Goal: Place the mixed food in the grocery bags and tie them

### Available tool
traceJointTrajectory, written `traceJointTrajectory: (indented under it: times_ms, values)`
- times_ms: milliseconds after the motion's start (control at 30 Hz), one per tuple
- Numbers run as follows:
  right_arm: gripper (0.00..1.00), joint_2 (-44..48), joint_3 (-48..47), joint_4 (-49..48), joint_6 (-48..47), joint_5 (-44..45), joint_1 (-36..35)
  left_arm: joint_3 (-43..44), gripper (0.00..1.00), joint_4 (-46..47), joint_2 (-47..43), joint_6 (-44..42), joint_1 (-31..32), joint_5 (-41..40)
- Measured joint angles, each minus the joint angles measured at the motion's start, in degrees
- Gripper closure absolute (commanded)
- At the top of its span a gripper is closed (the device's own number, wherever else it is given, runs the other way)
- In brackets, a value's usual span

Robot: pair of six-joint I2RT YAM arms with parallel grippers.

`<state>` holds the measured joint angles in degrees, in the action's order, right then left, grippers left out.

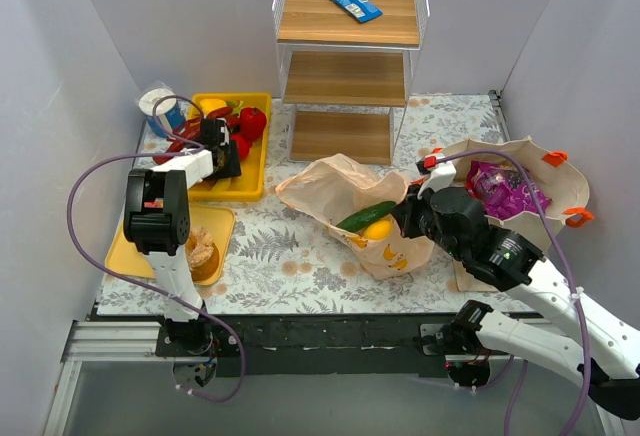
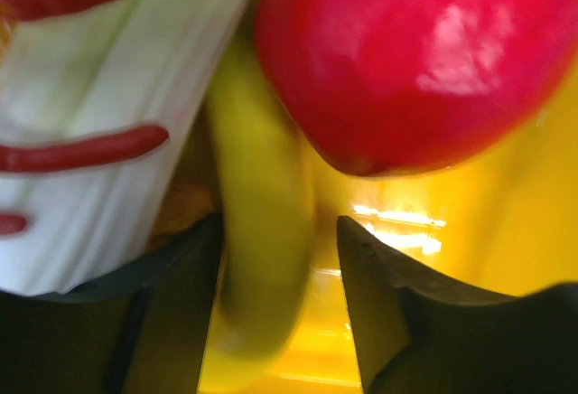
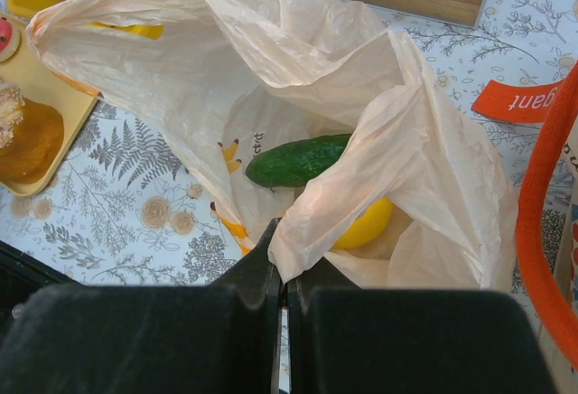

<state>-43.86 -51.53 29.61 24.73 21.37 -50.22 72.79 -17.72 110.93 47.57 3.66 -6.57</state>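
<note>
Two hands work the desk (image 3: 135, 195). Nearest, we see the right hand (image 3: 283, 272) clenched on the rim of the peach plastic bag (image 3: 226, 78), which holds a green cucumber (image 3: 298, 161) and a yellow fruit (image 3: 366, 224). Farther back, the left hand (image 2: 278, 231), unclenched, straddles a yellow piece (image 2: 257, 186) in the yellow tray (image 2: 533, 186).

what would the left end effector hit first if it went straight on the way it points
Most likely the banana-like yellow piece lying between its open fingers in the tray; the red fruit sits beyond, to the right. Depth is unclear in this blurry close view.
</note>
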Motion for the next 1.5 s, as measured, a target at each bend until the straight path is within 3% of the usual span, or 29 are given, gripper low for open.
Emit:
traceJointTrajectory:
  times_ms: [100, 133, 400, 833, 967, 1067, 1233, 1333, 1500]
  values:
    - [0.99, -0.17, 0.0, 0.0, 0.39, -0.57, 0.0, 0.33, 0.74, 1.14, 0.74, -0.15, 0.09, 0.42]
    - [0.99, -0.11, 0.0, -0.07, 0.55, -0.59, 0.0, 0.33, 0.75, 1.09, 0.76, -0.2, 0.09, 0.57]
    - [0.99, -0.39, 0.0, -0.2, 1.03, -1.62, 0.0, -0.59, 0.75, 0.42, -2.34, -0.2, 0.76, 2.14]
    - [0.99, -2.45, -0.48, -0.2, 1.66, -2.49, 0.0, -11.41, 0.82, -1.81, -29.07, 0.85, 3.08, 1.64]
    - [0.99, -2.49, -0.83, -0.17, 1.66, -2.51, 0.0, -14.36, 0.81, 0.02, -37.46, -1.27, 12.92, 3.26]
    - [0.99, -2.49, -1.03, -0.15, 1.64, -2.58, 0.0, -15.21, 0.81, 2.47, -46.01, -2.45, 21.22, 10.29]
    - [0.99, -2.47, -1.2, -0.11, 1.62, -2.73, 0.0, -15.15, 0.83, 10.05, -58.97, -0.59, 22.53, 23.91]
    - [0.99, -2.47, -1.53, 0.31, 1.42, -2.56, 0.0, -14.93, 0.83, 13.22, -60.59, 0.39, 25.62, 28.7]
    - [0.99, -1.97, -3.76, 0.74, 0.57, -1.07, 0.0, -16.11, 0.83, 14.75, -53.27, -0.37, 40.28, 29.0]
